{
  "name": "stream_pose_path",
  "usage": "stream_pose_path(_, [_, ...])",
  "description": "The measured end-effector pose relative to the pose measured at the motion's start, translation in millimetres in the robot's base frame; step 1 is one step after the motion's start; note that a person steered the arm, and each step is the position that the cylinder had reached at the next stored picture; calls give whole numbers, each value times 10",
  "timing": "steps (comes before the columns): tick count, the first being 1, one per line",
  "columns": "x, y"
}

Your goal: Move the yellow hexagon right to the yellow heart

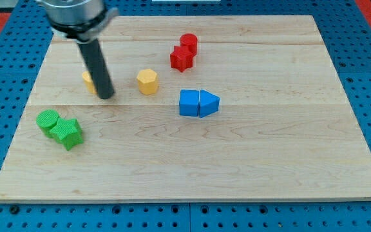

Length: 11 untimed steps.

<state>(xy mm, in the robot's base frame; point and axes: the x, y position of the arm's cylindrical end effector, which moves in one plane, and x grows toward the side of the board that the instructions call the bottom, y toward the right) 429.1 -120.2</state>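
The yellow hexagon (147, 81) sits on the wooden board at the upper middle. The yellow heart (88, 81) lies to its left, mostly hidden behind my rod. My tip (106, 96) rests on the board just right of the heart and left of the hexagon, a short gap from the hexagon.
A red cylinder (189, 43) and a red star (181, 58) touch each other at the view's top. A blue cube (189, 103) and a blue triangle (209, 103) sit side by side at the centre. A green cylinder (47, 120) and a green star (67, 133) lie at the left.
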Motion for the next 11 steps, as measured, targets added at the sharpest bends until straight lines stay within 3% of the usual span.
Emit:
stream_pose_path(1, [68, 709])
stream_pose_path(3, [-249, 1046])
stream_pose_path(6, [-435, 180])
stream_pose_path(7, [-757, 298])
stream_pose_path(9, [-518, 195])
stream_pose_path(11, [-665, -104])
